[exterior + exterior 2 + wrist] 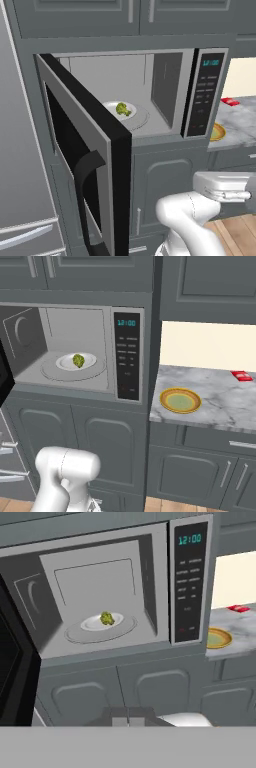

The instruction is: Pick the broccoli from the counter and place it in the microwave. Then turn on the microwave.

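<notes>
The large silver-framed microwave point(110, 592) stands with its black-windowed door point(82, 160) swung wide, the small bumpy green broccoli point(106, 618) resting on a white plate point(95, 623) mid-turntable, well apart from the empty, pressed-together claw point(128, 721) held back below the cavity's front edge.

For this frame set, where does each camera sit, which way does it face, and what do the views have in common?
Left base view: behind the arm on its left, facing the open microwave past its door; white arm links at lower right.
Right base view: behind on the right, facing the microwave's button panel and the counter; white arm at lower left.
Hand view: on the hand, low, looking straight into the cavity.
Shared: all show the broccoli on the white plate inside, and the yellow dish.
</notes>
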